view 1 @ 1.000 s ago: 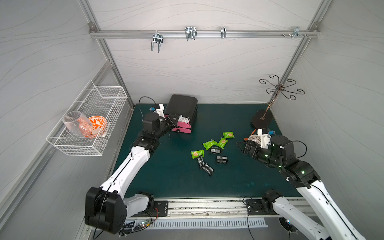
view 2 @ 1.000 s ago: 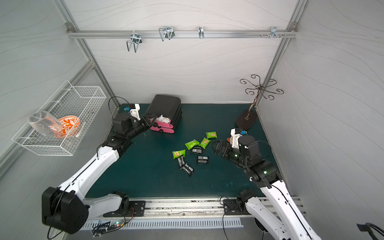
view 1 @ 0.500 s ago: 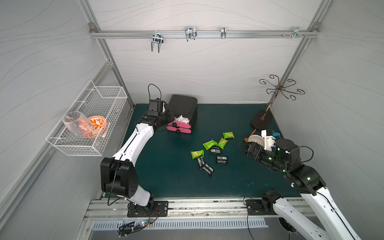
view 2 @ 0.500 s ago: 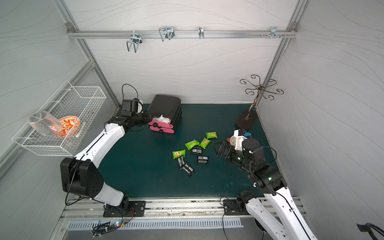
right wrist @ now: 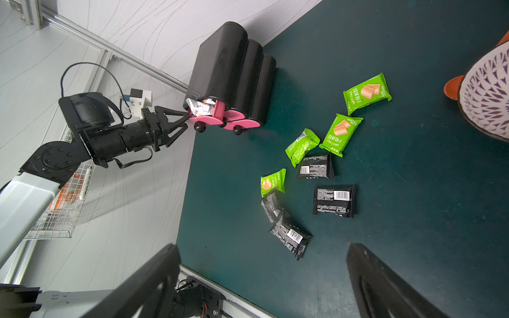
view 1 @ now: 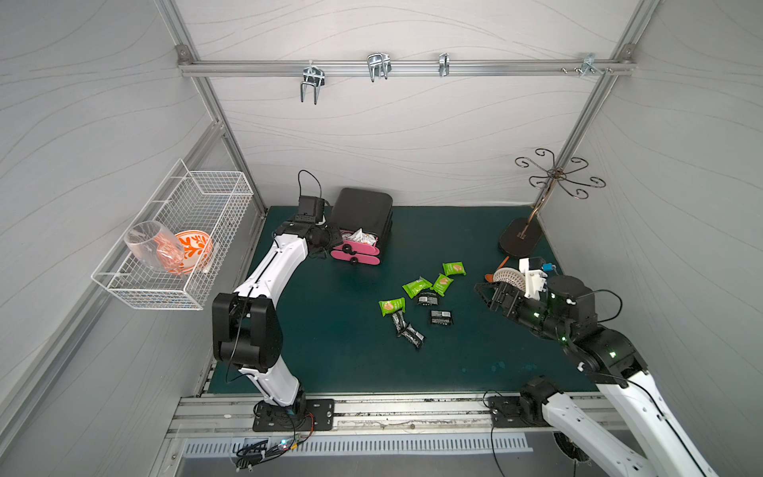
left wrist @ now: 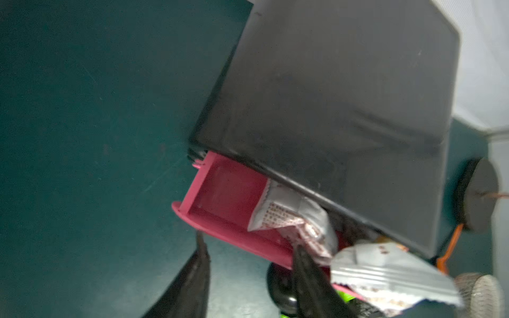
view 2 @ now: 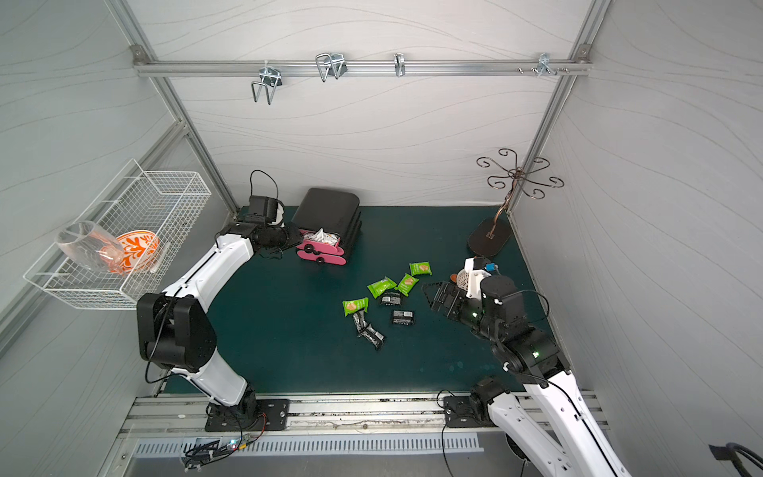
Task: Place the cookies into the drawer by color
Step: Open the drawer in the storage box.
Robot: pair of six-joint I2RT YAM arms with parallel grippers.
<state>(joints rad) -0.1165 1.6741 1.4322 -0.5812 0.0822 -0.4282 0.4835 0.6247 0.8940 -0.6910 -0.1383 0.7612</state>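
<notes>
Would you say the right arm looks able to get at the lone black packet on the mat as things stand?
Probably yes: the open right end effector faces the black packet, with only bare mat between them.

White packets [left wrist: 286,217] crowd half the open top drawer [left wrist: 220,190].

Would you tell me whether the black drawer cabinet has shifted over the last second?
No. The drawer cabinet stays where it was, near the green mat's rear edge.
</notes>
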